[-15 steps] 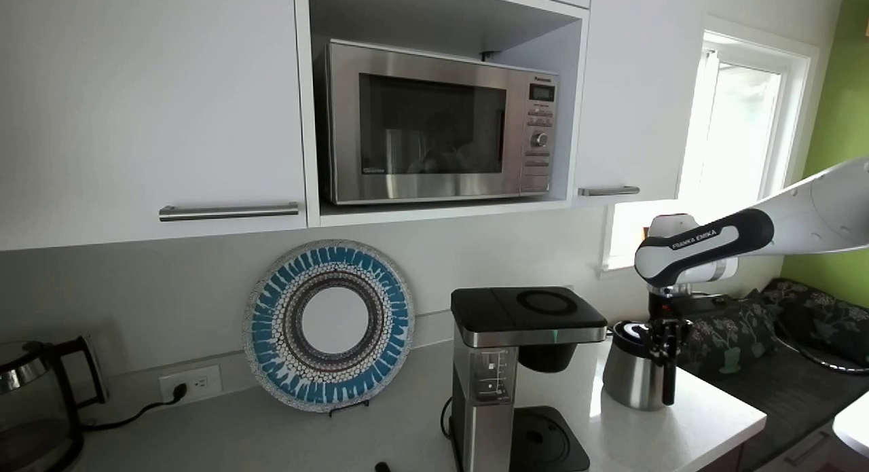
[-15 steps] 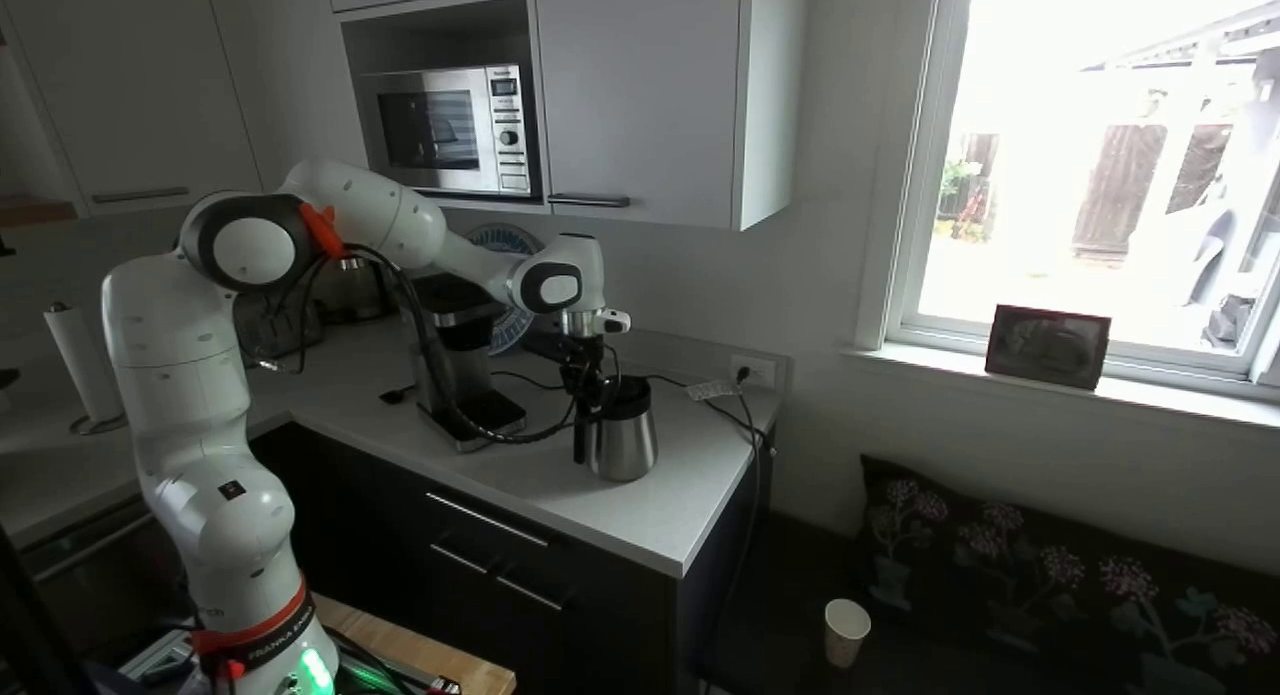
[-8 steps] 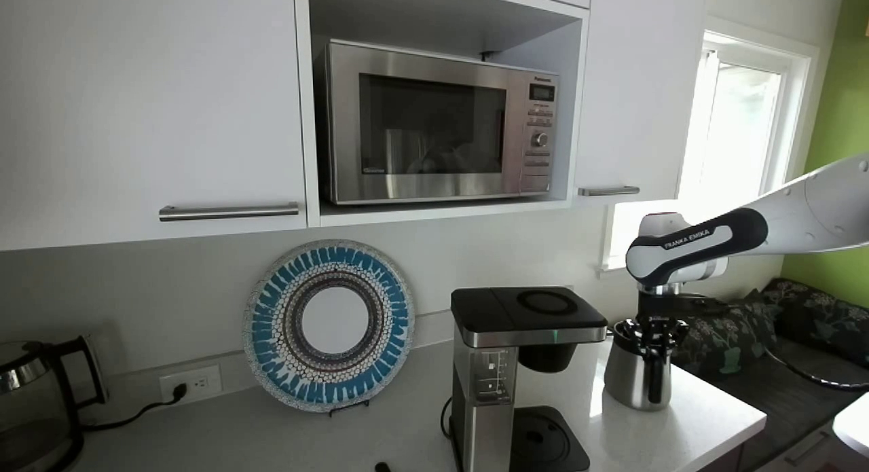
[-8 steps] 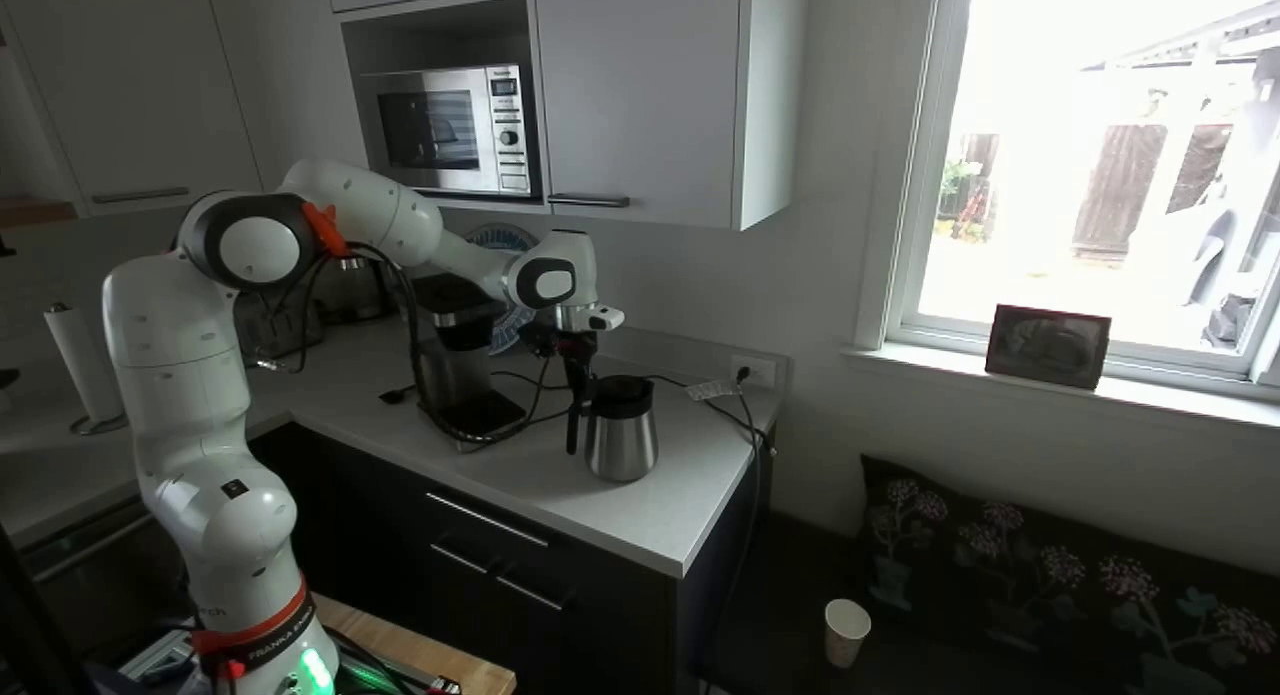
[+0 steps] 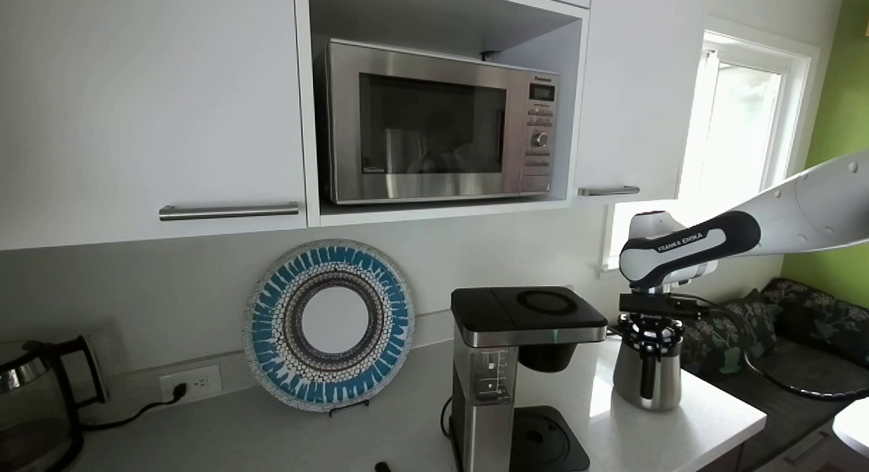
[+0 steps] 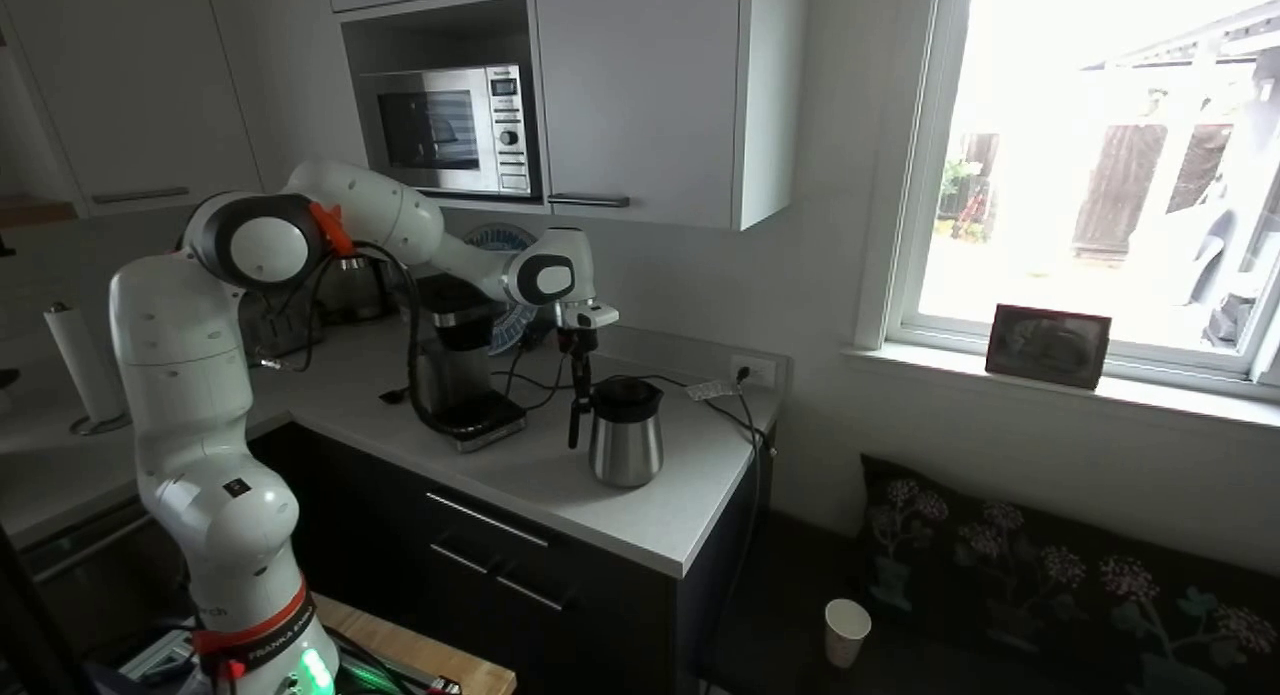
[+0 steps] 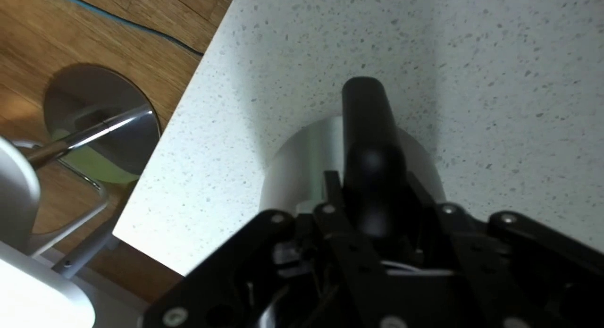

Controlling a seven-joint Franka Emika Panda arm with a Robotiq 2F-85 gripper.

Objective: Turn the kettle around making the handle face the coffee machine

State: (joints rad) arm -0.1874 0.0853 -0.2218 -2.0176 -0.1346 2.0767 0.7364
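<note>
On the counter (image 6: 690, 485), upright kettle (image 6: 626, 450), handle (image 7: 372, 139) between the jaws.

The speckled tabletop (image 6: 545, 460) carries the kettle (image 6: 626, 450), upright near a corner, plus the coffee machine (image 5: 490, 377), a plate (image 5: 334, 321) on a stand (image 5: 349, 407), a glass jug (image 5: 34, 414), a white roll (image 6: 84, 365) and cords (image 5: 112, 426)

Silver kettle (image 6: 628, 453) (black handle (image 7: 370, 113)), speckled counter (image 7: 509, 106)

White arm (image 6: 180, 355), round-jointed, glossy to my eye | orange elbow clip (image 6: 333, 231) | loose black cable (image 6: 411, 325) | FRANKA EMIKA on black band (image 5: 682, 242) | black tool (image 7: 375, 186), silvery screws (image 7: 175, 315)
</note>
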